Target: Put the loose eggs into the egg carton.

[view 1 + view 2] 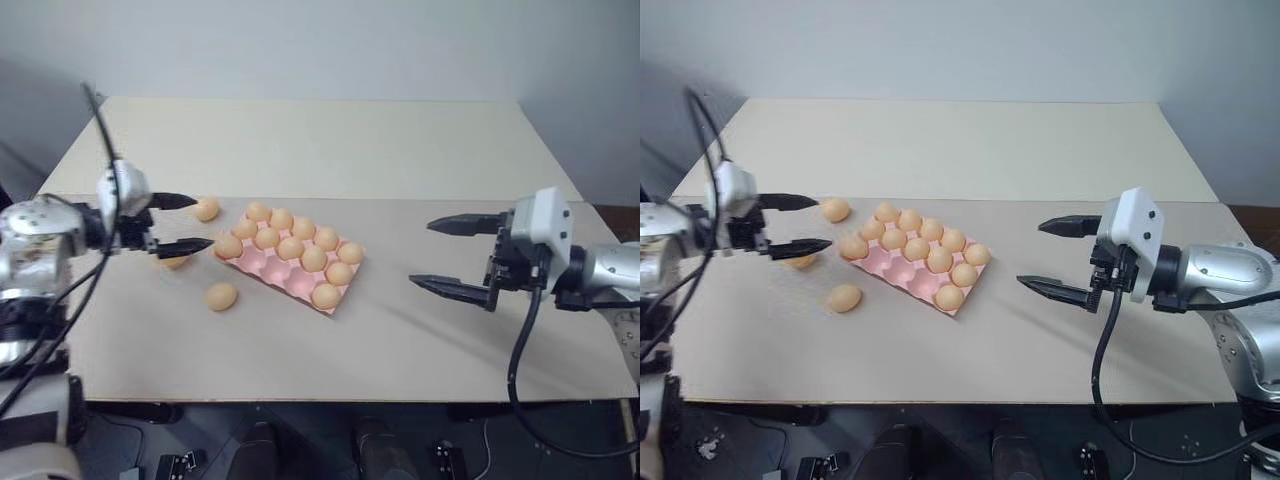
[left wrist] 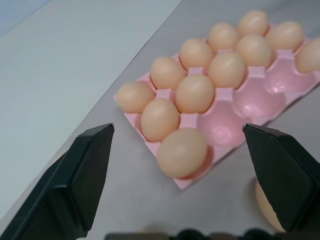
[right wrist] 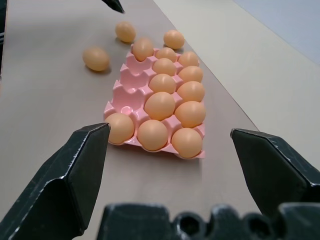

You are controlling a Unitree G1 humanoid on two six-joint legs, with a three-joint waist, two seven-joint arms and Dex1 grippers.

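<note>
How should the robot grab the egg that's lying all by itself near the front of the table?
Probably from above with the open left gripper, fingers closing gently across the loose egg's narrow middle. It lies on its side on the bare table, away from the egg carton, so nothing blocks either flank.

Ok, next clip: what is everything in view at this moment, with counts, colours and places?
egg carton: one, pale pink, middle of the table; three cups in its near row are empty.
eggs in the carton: twelve, orange-tan; the two far rows are full, plus one at each end of the near row.
loose eggs: three, orange-tan, on the table to the left of the carton; one is partly hidden behind a finger of the left gripper.
table: one, beige, lighter across its far part.
left gripper: black fingers, open, empty, just left of the carton.
right gripper: black fingers, open, empty, right of the carton.
</note>
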